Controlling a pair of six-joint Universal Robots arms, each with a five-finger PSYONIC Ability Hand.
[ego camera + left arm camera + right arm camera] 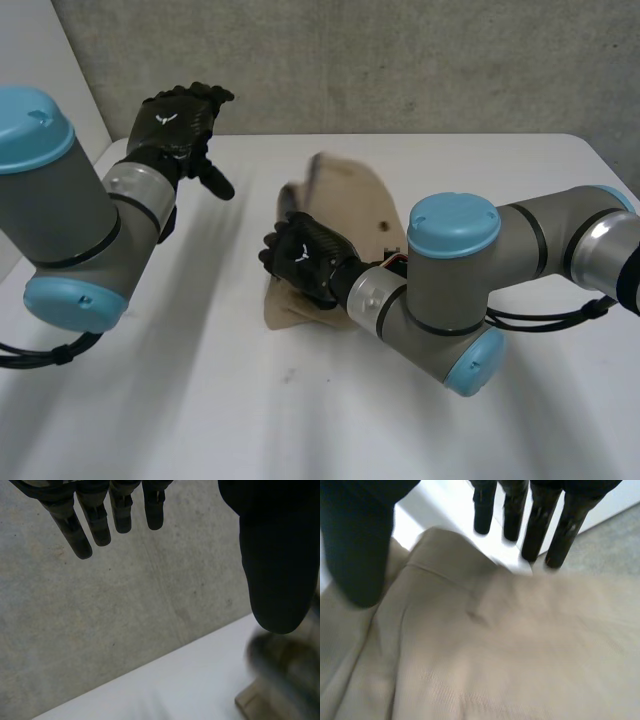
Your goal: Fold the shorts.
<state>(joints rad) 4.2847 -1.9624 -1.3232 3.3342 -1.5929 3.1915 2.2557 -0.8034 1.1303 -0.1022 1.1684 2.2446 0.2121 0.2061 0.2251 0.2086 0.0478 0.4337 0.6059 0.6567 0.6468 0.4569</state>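
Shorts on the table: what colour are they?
The shorts are plain beige, clearest in the right wrist view.

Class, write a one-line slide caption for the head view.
Right hand open over the beige shorts on the white table; left hand open, aloft, apart from them.

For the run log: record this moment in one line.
left hand: open, above table, apart from shorts | right hand: open, over shorts | shorts: rumpled, mid-table

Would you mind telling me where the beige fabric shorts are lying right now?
In the head view the beige fabric shorts lie bunched near the white table's middle, partly under the black right hand, well apart from the raised left hand.
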